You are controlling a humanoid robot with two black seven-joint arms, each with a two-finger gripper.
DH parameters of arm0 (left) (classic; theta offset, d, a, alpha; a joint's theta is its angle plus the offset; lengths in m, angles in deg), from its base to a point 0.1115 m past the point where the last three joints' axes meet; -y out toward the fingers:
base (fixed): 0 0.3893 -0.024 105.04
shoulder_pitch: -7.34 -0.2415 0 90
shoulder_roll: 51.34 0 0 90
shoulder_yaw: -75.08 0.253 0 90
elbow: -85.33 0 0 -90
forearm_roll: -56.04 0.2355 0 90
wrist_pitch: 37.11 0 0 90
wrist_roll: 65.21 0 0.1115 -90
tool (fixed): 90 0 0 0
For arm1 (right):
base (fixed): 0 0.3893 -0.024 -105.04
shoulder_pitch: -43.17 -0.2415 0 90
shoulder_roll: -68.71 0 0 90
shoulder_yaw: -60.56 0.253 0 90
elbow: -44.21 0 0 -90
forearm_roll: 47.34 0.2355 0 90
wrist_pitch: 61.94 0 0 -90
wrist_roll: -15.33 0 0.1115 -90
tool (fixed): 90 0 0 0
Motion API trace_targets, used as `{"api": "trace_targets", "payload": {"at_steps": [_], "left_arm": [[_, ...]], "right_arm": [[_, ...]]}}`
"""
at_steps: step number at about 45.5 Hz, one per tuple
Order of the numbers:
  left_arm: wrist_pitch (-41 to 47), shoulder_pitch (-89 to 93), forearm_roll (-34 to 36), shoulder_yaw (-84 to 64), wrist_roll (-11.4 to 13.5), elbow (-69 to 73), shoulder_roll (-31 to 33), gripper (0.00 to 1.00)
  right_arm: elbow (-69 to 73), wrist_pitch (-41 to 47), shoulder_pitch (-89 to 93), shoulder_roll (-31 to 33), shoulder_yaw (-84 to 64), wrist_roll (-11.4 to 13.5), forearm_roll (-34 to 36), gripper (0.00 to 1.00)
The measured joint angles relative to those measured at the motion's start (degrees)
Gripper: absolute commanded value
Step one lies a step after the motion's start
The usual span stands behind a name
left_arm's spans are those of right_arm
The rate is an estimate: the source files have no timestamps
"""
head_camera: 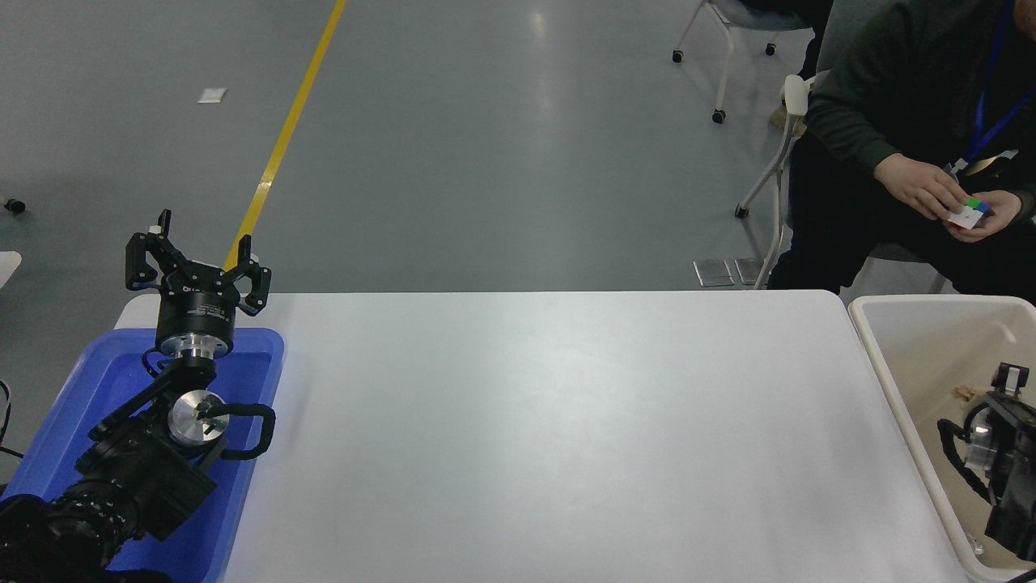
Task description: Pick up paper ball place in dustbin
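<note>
A small tan scrap of the paper ball (965, 393) shows inside the cream dustbin (878, 356) at the table's right end. My right gripper (1002, 398) comes in from the right edge over the bin, just right of the paper ball. The frame edge cuts most of it off, so I cannot tell whether it holds the ball. My left gripper (197, 263) stands open and empty at the far left, above the blue tray.
A blue tray (267, 364) lies under the parked left arm at the lower left. The white table (550, 421) spans the middle. At the top right a seated person holds a small coloured cube (969, 212). Chairs on castors stand behind.
</note>
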Motion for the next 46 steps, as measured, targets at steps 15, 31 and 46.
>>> {"api": "trace_targets", "payload": {"at_steps": [15,31,46], "left_arm": [[0.0,0.0,0.0,0.0,0.0,0.0,0.0,0.99],[0.0,0.0,0.0,0.0,0.0,0.0,0.0,0.99],[0.0,0.0,0.0,0.0,0.0,0.0,0.0,0.99]], "right_arm": [[-0.2,0.1,1.4,-0.2,1.7,0.0,0.8,1.0],[-0.2,0.2,0.8,1.2,1.8,-0.3,0.9,1.0],[0.1,2.2,-3.6,2.0,3.7,-0.4,1.0,1.0]]}}
